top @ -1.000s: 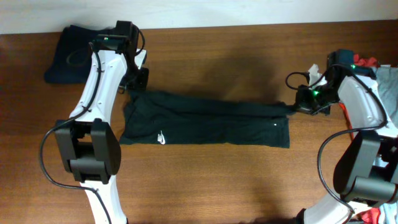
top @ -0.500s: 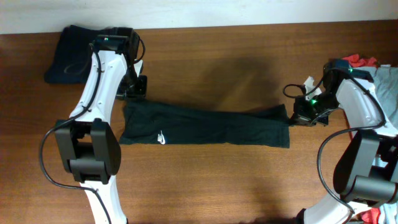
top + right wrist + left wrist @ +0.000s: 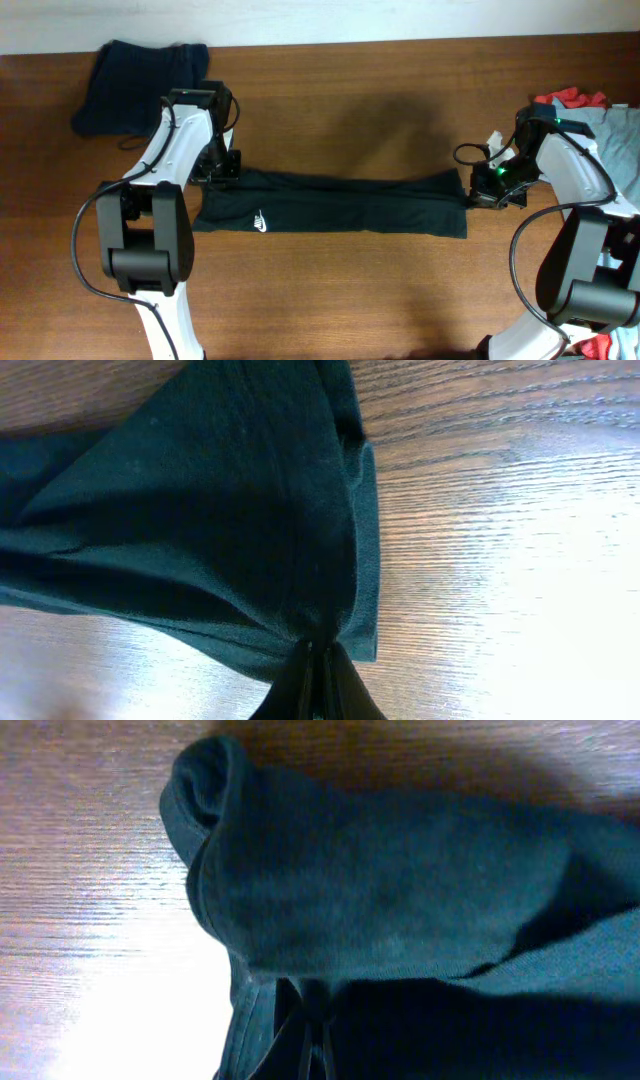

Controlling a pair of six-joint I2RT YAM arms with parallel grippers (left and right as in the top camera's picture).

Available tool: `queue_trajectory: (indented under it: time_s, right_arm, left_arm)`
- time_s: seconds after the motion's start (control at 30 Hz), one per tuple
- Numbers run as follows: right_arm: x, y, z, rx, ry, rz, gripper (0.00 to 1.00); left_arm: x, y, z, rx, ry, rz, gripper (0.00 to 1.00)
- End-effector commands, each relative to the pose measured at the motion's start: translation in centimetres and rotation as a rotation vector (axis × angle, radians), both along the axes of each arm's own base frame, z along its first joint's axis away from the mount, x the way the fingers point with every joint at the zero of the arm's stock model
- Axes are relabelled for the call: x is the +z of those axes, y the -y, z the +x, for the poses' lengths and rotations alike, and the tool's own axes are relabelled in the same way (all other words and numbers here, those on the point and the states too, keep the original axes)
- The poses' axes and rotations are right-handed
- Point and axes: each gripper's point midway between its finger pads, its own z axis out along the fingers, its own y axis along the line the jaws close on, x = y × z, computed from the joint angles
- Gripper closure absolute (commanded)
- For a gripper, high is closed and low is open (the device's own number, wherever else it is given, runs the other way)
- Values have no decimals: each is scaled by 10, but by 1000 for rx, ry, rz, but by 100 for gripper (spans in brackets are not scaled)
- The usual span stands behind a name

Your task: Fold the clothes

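Observation:
A black T-shirt (image 3: 340, 205) with a small white logo (image 3: 258, 222) lies as a long narrow band across the middle of the wooden table (image 3: 350, 300). My left gripper (image 3: 221, 170) is at the band's back left corner, shut on the dark fabric (image 3: 400, 870), which bunches between the fingertips at the bottom of the left wrist view (image 3: 315, 1055). My right gripper (image 3: 479, 190) is at the band's right end, shut on the shirt's hem (image 3: 250, 510), which gathers into its closed jaws (image 3: 318, 680).
A navy garment (image 3: 130, 85) lies at the table's back left corner. A pile with red (image 3: 570, 97) and light grey-blue (image 3: 620, 130) clothes sits at the right edge. More red fabric (image 3: 600, 348) shows at the bottom right.
Both grippers have moved toward the table's front, carrying the shirt's back edge with them. The band is narrower now and its back edge lies straighter.

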Motion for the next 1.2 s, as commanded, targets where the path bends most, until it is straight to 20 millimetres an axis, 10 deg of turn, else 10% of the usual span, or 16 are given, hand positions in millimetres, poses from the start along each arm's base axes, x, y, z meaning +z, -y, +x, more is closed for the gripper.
queue_trajectory:
  time_s: [0.0, 0.5, 0.63, 0.77, 1.07, 1.13, 1.17]
  right_arm:
    - [-1, 4, -6, 9, -4, -28, 96]
    - [-21, 4, -13, 9, -7, -36, 95]
    - [-21, 3, -15, 9, -15, -33, 44]
    - [-7, 4, -11, 8, -18, -27, 20]
    - [35, -36, 19, 163, 86, 34, 27]
    - [33, -50, 21, 234, 106, 32, 47]
    - [32, -58, 23, 269, 120, 30, 80]
  left_arm:
    - [3, -11, -1, 26, 17, 28, 94]
    - [-6, -18, -7, 35, 2, 44, 93]
    - [-8, -18, -12, 34, -17, 46, 83]
    - [-3, -29, -16, 25, -37, 105, 71]
    - [80, 11, 38, 42, 148, -118, 78]
    - [82, 19, 45, 41, 175, -162, 79]
    - [80, 22, 50, 40, 189, -180, 87]
